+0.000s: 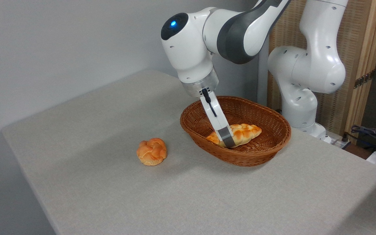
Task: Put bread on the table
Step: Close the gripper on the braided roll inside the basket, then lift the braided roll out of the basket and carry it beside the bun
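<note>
Where the arm reaches down from the upper right, its gripper has dipped inside the basket and sits right at the bread. Only the near finger shows plainly, its grey tip in front of the loaf's left half and touching it; the other finger is hidden behind, so I cannot tell how wide the claw stands or whether it truly has hold of the loaf. The bread lies along the basket floor, one pointed end toward the right wall, the other poking out left of the finger, well below the rim.

The basket rests on the table toward the right rear, its far rim close to the table's back edge and near the arm's white base. A bun sits on the cloth to the left of the basket, apart from it, with a clear strip between them. Most of the cloth in front of the basket and bun is open, running out to the near and left edges. At far right, beyond the table's edge, cables lie bunched.
</note>
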Tool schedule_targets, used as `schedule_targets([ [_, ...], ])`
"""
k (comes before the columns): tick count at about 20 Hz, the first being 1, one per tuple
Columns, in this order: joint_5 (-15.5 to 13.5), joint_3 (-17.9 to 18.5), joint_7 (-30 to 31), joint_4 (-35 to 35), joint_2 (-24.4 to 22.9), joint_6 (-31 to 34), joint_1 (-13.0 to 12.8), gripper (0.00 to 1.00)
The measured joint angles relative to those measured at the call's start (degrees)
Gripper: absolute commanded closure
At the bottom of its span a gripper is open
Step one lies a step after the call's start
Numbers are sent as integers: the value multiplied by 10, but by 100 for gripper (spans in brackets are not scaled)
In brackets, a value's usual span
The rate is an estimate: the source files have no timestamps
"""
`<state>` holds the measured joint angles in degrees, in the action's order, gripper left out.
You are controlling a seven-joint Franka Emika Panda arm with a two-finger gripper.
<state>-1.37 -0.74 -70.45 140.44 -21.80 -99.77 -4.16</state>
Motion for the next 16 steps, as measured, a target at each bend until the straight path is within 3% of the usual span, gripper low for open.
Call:
schedule_targets([
  [12, 0, 0, -3, 0, -1, 6, 0, 52],
  [16, 0, -2, -6, -27, -6, 57, -1, 52],
])
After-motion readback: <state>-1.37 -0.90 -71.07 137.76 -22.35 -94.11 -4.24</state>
